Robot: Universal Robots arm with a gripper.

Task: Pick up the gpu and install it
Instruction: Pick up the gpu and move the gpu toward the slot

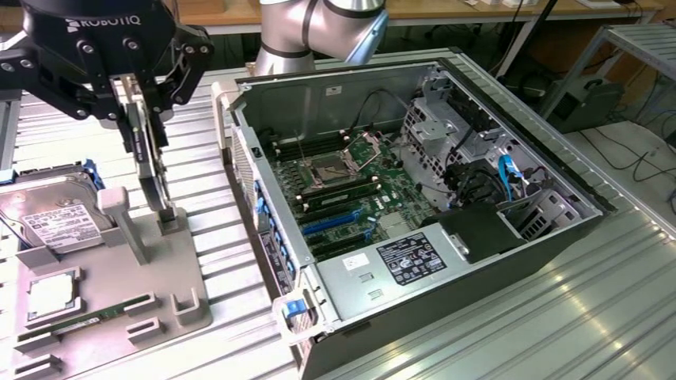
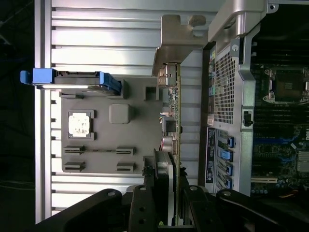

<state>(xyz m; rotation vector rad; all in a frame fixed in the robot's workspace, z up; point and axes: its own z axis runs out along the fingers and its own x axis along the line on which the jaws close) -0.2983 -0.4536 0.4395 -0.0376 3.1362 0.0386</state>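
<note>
The gpu point(image 1: 154, 170) stands on edge in the exterior view, its lower end at an upright post of the grey fixture tray point(image 1: 158, 277). My gripper point(image 1: 141, 119) comes down on it from above, one finger on each side of the card, shut on it. In the wrist view the gpu point(image 2: 173, 111) shows edge-on, a thin green board ending in its silver bracket point(image 2: 178, 38), held between my gripper point(image 2: 166, 205) fingers. It hangs over the tray point(image 2: 135, 140), beside the open computer case point(image 2: 227, 96).
The open computer case point(image 1: 317, 95) lies on its side to the exterior view's right, with the motherboard point(image 1: 349, 182) and blue expansion slots point(image 1: 332, 226) exposed. The tray also holds a hard drive point(image 1: 58, 222), a processor chip point(image 1: 47, 297) and a memory stick point(image 1: 90, 321). Ribbed metal table all around.
</note>
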